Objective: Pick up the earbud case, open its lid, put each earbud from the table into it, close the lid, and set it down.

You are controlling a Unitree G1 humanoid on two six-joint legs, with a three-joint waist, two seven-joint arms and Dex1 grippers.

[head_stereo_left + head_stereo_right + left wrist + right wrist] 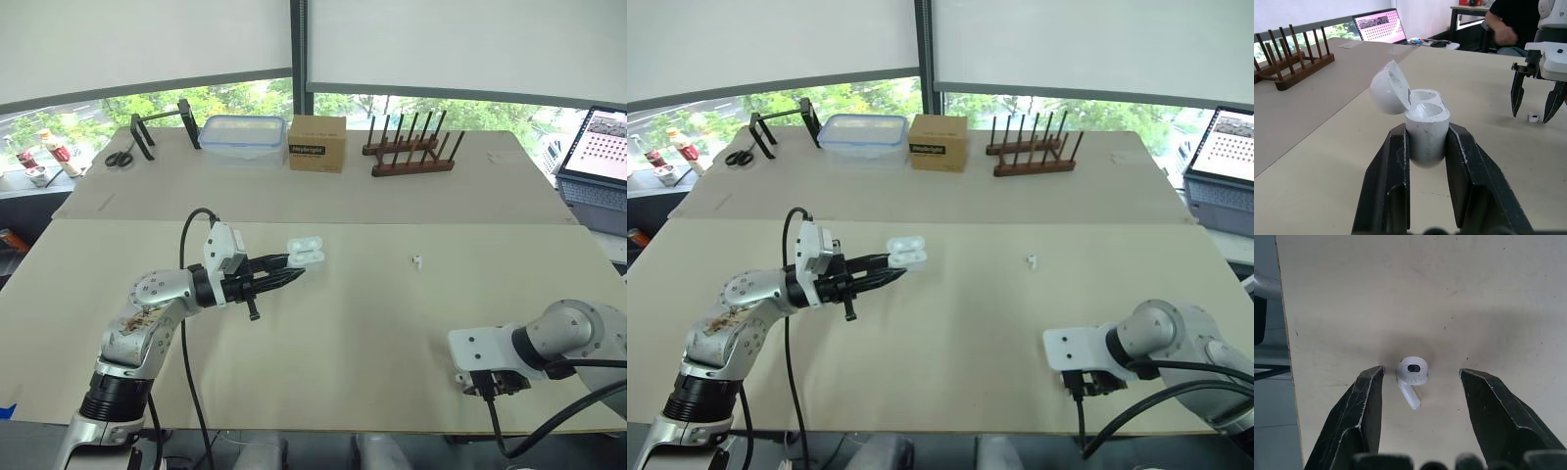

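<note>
The left gripper (292,266) reaches level towards the right over the left-centre of the table (343,333), clamping the earbud case (1425,132) upright with its lid (1388,88) flipped open and bare tabletop all round. The right gripper (1421,372) points down by the near right edge, fingers spread wide astride one earbud (1411,374). A second earbud (417,261) lies farther in, too small to make out.

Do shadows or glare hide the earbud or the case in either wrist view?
Right wrist view: a soft shadow rings the earbud inside the open right gripper, yet it reads clearly. Left wrist view: even light on the earbud case held by the left gripper, no glare.
</note>
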